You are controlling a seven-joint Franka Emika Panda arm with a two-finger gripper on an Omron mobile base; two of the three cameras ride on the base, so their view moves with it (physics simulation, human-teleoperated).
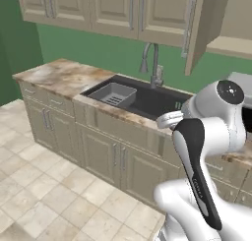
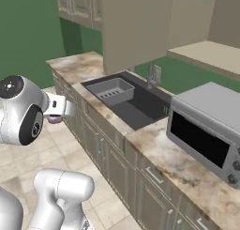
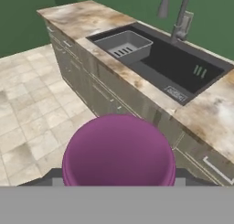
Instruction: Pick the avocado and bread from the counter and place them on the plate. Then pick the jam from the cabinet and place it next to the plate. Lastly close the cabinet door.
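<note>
1. Far left, I see the bare left stretch of the counter, marbled beige and brown, running out to the green wall.
2. Next along, a black sink is set into the counter, with a grey slotted basket sitting in its left end.
3. A silver tap stands at the far edge of the sink, against the wall.
4. In front of the counter, on the near side and over the tiled floor, hangs the gripper. Its jaws are partly closed around the jam, which looks to me like a round purple-topped lump. In the hand view the jam sits low and central, with the sink and basket beyond it.
5. Above the sink's right end, the cabinet door stands swung out from the wall, its long silver bar handle towards the left in the left base view.
6. Right of the door, the cabinet is open and I can see its plain beige shelf.
7. Far right, a silver microwave with a dark window sits on the counter under the cabinet, just beside the sink.
</note>
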